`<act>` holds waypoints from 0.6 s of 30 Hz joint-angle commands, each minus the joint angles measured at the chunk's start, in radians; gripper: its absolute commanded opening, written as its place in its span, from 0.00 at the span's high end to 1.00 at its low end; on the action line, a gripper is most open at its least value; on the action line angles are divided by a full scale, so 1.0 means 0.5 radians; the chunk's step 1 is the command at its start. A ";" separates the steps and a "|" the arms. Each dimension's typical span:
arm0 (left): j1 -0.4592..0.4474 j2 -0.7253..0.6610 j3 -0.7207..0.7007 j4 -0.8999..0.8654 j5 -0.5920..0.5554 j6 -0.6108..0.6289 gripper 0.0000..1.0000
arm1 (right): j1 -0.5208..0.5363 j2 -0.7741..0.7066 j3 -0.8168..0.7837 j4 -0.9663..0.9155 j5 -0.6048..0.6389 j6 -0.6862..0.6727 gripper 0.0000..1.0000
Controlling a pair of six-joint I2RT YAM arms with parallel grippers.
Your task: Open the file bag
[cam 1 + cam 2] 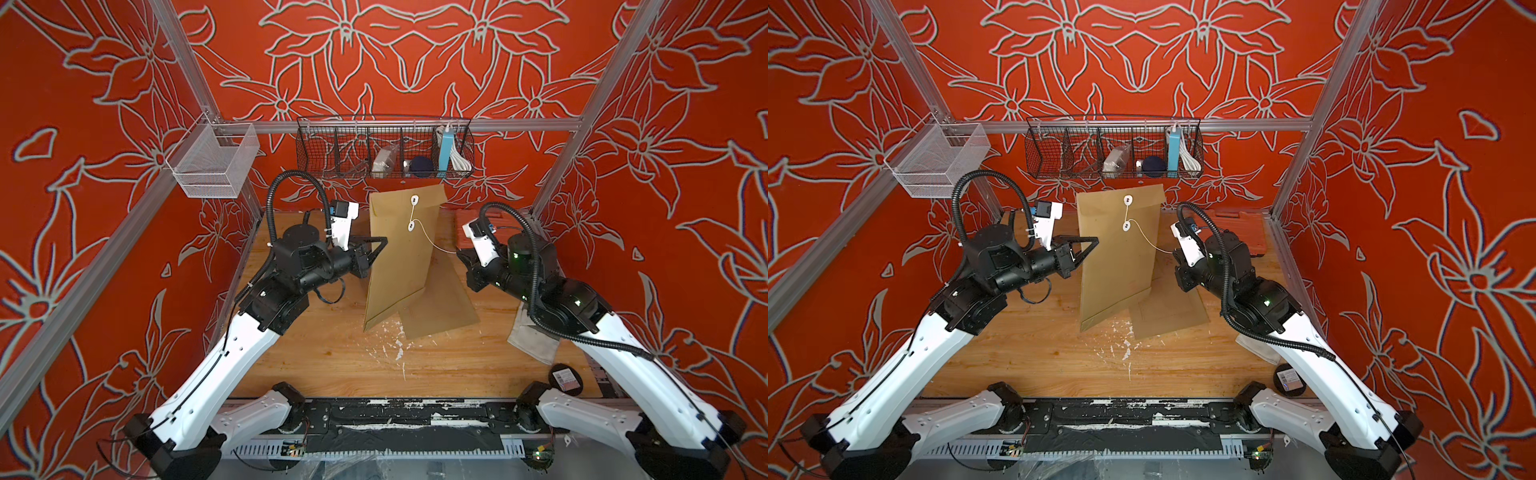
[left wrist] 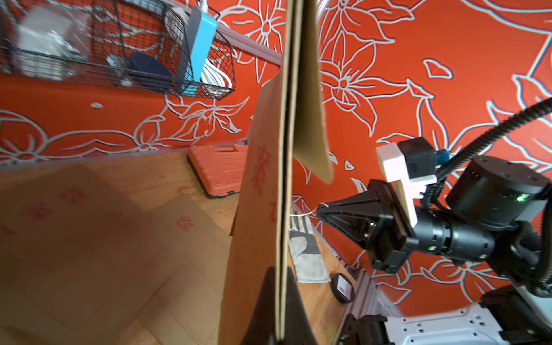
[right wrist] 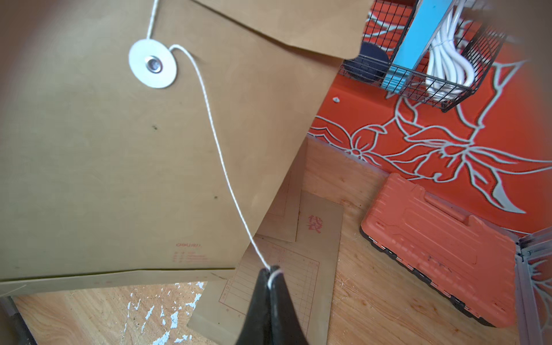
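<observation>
The left arm (image 1: 232, 357) and right arm (image 1: 648, 382) are wearing glossy white shells dotted with small screws over black joints, each trailing a ribbed black conduit (image 1: 272, 199) past a white camera bracket (image 1: 343, 226) toward a black, tapering end effector (image 1: 383, 240), green lights (image 2: 520, 198) glowing on the right.

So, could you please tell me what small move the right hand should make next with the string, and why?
Probably circle the right hand around the lower disc to unhook the cord. That hand is shut on the string, which hooks round that disc, while the left hand is shut on the edge of the file bag, holding it upright.
</observation>
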 commanded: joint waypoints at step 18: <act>0.360 0.056 0.069 0.474 0.597 -0.414 1.00 | 0.009 -0.006 -0.046 -0.064 -0.041 -0.052 1.00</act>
